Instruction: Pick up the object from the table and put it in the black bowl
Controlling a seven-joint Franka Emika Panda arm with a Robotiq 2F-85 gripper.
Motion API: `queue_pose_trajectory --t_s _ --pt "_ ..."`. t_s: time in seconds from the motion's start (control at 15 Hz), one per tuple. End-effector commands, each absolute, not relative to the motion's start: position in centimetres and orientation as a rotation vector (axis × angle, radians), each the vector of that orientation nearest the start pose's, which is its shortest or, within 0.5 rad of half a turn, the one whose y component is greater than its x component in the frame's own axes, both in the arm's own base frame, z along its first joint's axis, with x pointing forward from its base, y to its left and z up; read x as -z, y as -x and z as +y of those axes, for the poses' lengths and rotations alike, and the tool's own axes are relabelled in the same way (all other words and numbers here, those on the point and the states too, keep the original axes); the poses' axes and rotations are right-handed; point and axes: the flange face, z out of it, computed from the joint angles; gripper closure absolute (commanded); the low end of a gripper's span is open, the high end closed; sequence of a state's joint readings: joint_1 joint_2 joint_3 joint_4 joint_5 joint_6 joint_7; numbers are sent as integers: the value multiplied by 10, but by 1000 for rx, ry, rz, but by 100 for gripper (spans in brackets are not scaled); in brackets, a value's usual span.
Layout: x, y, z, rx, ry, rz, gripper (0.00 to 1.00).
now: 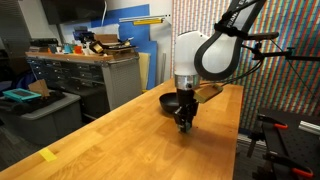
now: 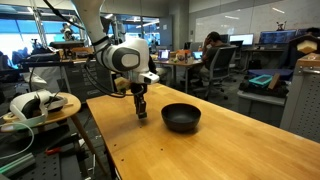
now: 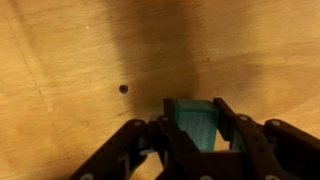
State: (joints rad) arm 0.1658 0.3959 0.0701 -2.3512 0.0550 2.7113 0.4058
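In the wrist view my gripper is shut on the dark green block, which sits between the two black fingers just above the wooden table. In both exterior views the gripper points straight down at the table, fingertips at or just above the surface. The black bowl stands on the table right beside the gripper; the arm partly hides it in an exterior view. The block is too small to make out in the exterior views.
A flat yellow scrap lies near the table's front corner. A grey metal workbench with drawers and clutter stands behind. A small round table with gear stands beside the wooden table. A small dark hole marks the wood.
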Motion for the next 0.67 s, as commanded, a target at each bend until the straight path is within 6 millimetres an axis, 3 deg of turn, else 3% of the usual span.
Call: queue_pose_trajectory --t_s 0.0,0.27,0.6 --pt "-199 -491 111 -20 3069 319 81" --pt "-240 -494 100 63 3057 314 81" --pt "-285 -508 69 131 3042 390 81"
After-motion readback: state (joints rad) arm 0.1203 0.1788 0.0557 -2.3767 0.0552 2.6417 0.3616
